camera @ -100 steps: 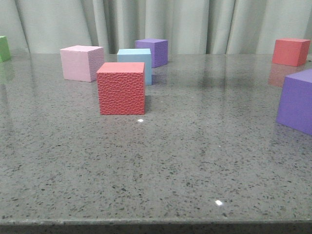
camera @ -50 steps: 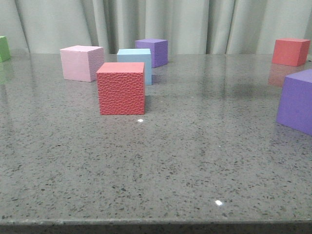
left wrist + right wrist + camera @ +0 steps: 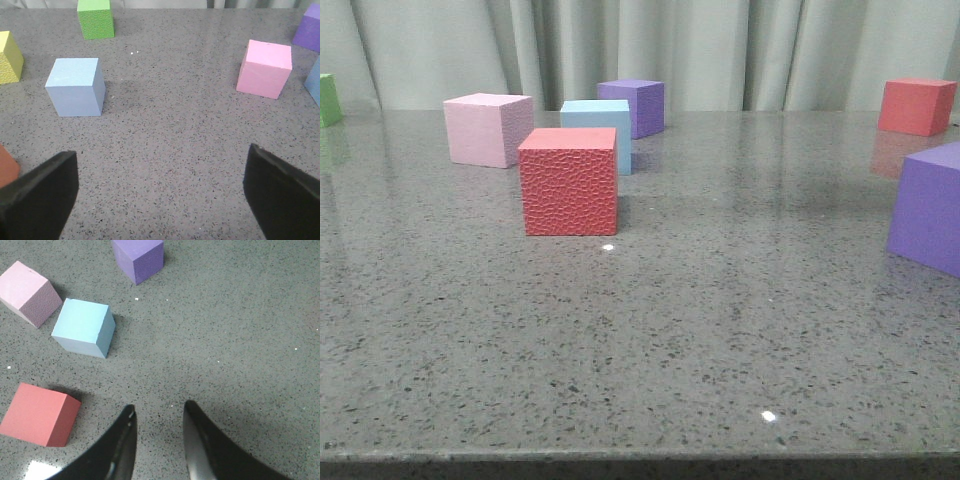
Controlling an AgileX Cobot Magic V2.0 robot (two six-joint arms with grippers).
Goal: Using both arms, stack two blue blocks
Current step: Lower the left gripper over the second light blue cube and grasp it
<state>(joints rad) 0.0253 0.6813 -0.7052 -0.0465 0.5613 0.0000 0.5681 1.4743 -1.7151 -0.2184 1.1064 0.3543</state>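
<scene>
Seeing no change on table (image 3: 720,330) | blue blocks (image 3: 75,86) (image 3: 83,328) unstacked beside pink cube (image 3: 264,68) | my left gripper (image 3: 160,200) spread wide, right gripper (image 3: 159,440) slightly parted, both empty.

We are seeing soft, even, fairly bright light coming from overhead. The polished table (image 3: 720,330) is throwing back two small white glare spots and faint mirror images of the far red cube (image 3: 916,106) and the green cube (image 3: 329,99). Shadows are staying short and diffuse: a soft one is lying beside the red textured cube (image 3: 569,181), another by the blue block (image 3: 76,86) in the left wrist view. The front view is looking slightly hazy, with mild grain. In the wrist views the table speckle is showing sharply, while the left gripper (image 3: 160,192) fingers are blurring at their edges. The right gripper (image 3: 159,437) fingers are carrying thin bright highlights, with a broad dim shadow on the table around them.
</scene>
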